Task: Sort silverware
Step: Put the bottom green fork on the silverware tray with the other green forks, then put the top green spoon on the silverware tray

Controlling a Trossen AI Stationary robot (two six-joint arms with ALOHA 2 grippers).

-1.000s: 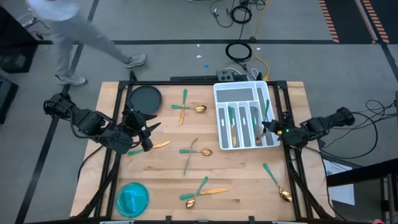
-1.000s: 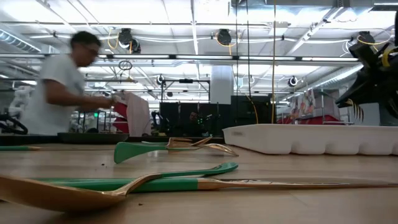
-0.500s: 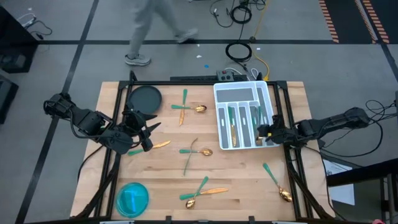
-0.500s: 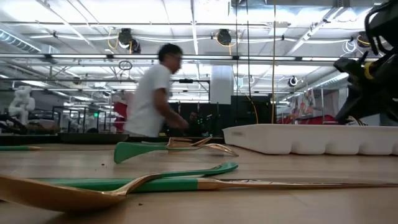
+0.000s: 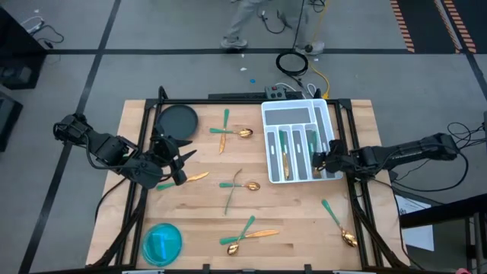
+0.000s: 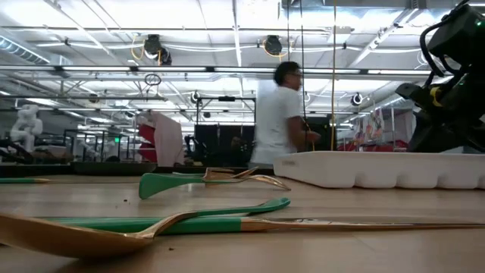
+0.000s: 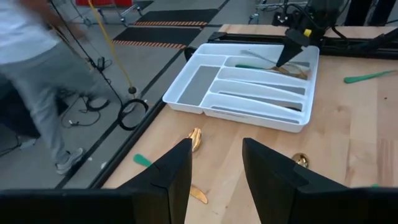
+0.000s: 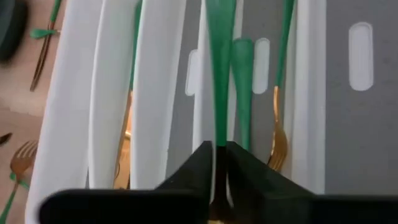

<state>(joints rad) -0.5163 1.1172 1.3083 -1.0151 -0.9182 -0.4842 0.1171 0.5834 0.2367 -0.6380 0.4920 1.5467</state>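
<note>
Since the earlier frame, we see the right end effector (image 5: 318, 161) advance over the white tray (image 5: 268, 114) at the bench's far right, its fingers pinching a teal-handled piece (image 8: 219, 56) above a slot; the left end effector (image 5: 183, 164), half-open and empty, waits near the left edge; several pieces lie in the tray, while loose silverware (image 5: 232, 186) remains across the wooden bench (image 5: 304, 228); a person (image 6: 279, 114) passes through the workshop beyond.
</note>
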